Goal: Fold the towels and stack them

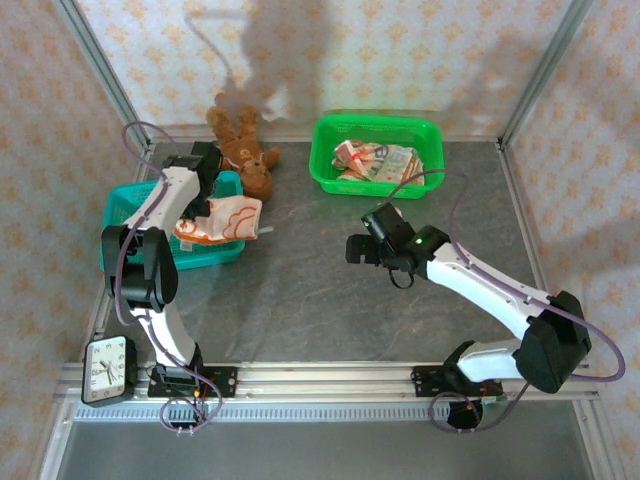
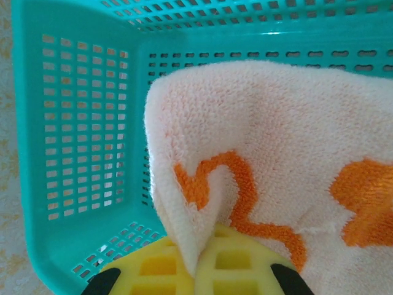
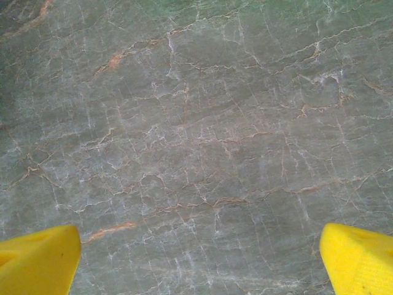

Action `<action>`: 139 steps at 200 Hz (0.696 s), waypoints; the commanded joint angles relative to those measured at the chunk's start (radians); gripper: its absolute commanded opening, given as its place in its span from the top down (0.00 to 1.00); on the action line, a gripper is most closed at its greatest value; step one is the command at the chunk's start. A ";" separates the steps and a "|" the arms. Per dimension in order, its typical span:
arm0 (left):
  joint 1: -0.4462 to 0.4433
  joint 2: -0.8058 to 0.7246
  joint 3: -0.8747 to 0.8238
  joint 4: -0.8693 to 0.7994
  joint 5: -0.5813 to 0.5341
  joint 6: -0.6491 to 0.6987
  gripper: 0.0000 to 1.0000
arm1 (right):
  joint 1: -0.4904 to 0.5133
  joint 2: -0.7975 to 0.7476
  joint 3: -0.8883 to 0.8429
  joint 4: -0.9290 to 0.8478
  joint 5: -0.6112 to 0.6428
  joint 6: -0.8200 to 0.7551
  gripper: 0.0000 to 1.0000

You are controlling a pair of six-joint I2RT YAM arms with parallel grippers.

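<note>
Towel (image 2: pixel 276 141) — pinched by left end effector (image 2: pixel 196 269).

A towel (image 1: pixel 228 218) hangs over the right rim of the left basket (image 1: pixel 210 255), a teddy bear (image 1: pixel 245 150) just behind it. The far basket (image 1: pixel 370 188) holds what seem more towels (image 1: pixel 375 162); a clock (image 1: pixel 107 368) stands near-left.

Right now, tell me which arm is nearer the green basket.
Right. Right arm: jaws open over table before the green basket. Left arm: pinching a towel at the teal basket.
</note>
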 commanded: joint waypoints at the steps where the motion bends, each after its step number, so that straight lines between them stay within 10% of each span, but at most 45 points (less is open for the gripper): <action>1: 0.011 0.024 0.008 0.013 -0.068 -0.005 1.00 | -0.008 -0.001 0.000 0.021 0.008 -0.004 0.01; 139: 0.051 0.068 -0.016 0.005 -0.141 -0.038 1.00 | -0.017 -0.011 -0.013 0.018 0.004 -0.009 0.01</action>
